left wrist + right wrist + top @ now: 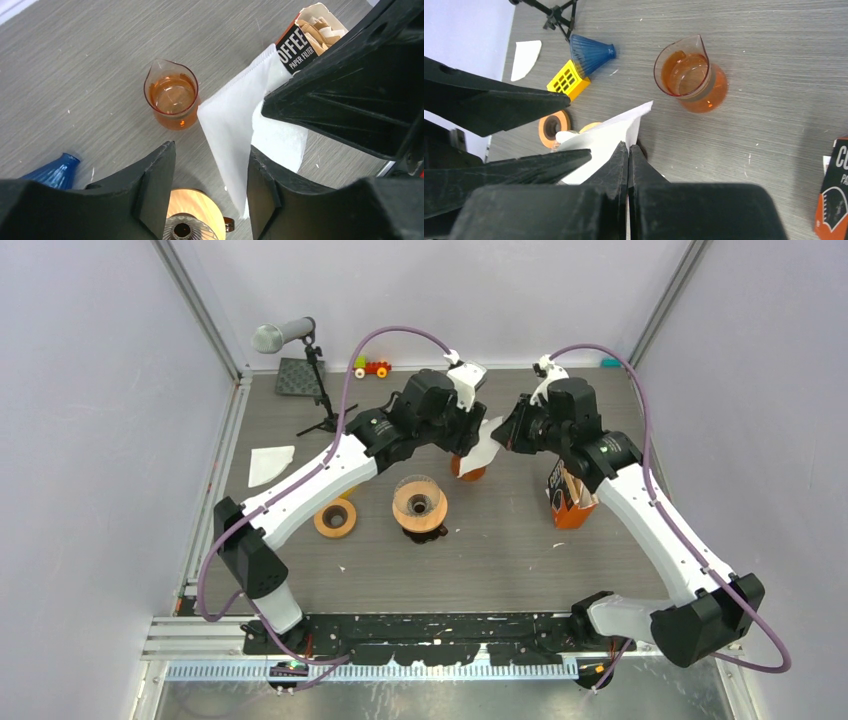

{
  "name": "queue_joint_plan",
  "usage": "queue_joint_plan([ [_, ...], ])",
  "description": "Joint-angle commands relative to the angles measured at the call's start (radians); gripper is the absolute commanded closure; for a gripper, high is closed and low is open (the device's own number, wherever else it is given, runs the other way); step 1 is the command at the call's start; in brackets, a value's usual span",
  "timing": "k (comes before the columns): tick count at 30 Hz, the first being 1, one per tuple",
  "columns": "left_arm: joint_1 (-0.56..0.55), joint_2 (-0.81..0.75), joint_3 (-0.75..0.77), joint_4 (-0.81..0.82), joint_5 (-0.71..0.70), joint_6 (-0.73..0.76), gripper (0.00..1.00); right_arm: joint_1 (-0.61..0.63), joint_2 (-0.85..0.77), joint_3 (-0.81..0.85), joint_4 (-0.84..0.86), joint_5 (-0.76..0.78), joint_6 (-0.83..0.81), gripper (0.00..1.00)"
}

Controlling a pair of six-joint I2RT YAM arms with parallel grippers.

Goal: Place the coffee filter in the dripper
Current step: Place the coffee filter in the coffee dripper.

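- Table (500,550): grey wood grain, carrying everything below.
- Box (570,502): stands right of the dripper. The left wrist and top views show its open top, stuffed with brown papers.
- Dripper (420,502): a ribbed, clear cone in a wooden ring on a dark base, mid-table.
- Filter (230,125): white, folded flat, with a crimped seam along one edge. It is held in the air behind and right of the dripper, between the two hands.
- Right hand (629,150): fingers closed tight on the filter's edge.
- Left hand (211,150): fingers partly apart. The filter hangs in the gap beside one finger, not pinched.
- Beaker (691,75): orange, just behind the dripper.
- Blue cone (591,50): left of the dripper, seen in both wrist views but not from above.
- Yellow block (569,80): beside the blue cone, seen in the right wrist view and, in part, from above.
- Loose filter (270,462): lies flat, far left of the dripper.
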Motion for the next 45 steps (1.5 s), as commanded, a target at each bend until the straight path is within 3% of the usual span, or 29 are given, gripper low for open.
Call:
queue_joint_plan([
  [1,0.007,-0.010,0.026,-0.008,0.003,-0.068,0.45,-0.023,-0.001,0.059,0.039,0.005,0.109,1.00],
  [21,0.007,0.009,-0.037,0.037,0.121,-0.136,0.32,-0.086,-0.003,0.027,0.075,-0.052,0.216,1.00],
  [36,0.005,0.002,-0.040,0.048,-0.027,0.002,0.41,-0.093,-0.001,0.001,0.099,-0.098,0.256,1.00],
  [42,0.004,0.007,-0.043,0.051,-0.033,0.000,0.41,-0.106,-0.003,-0.016,0.116,-0.120,0.273,1.00],
  [45,0.005,0.013,-0.049,0.052,-0.014,-0.012,0.45,-0.109,-0.007,-0.025,0.127,-0.134,0.283,1.00],
])
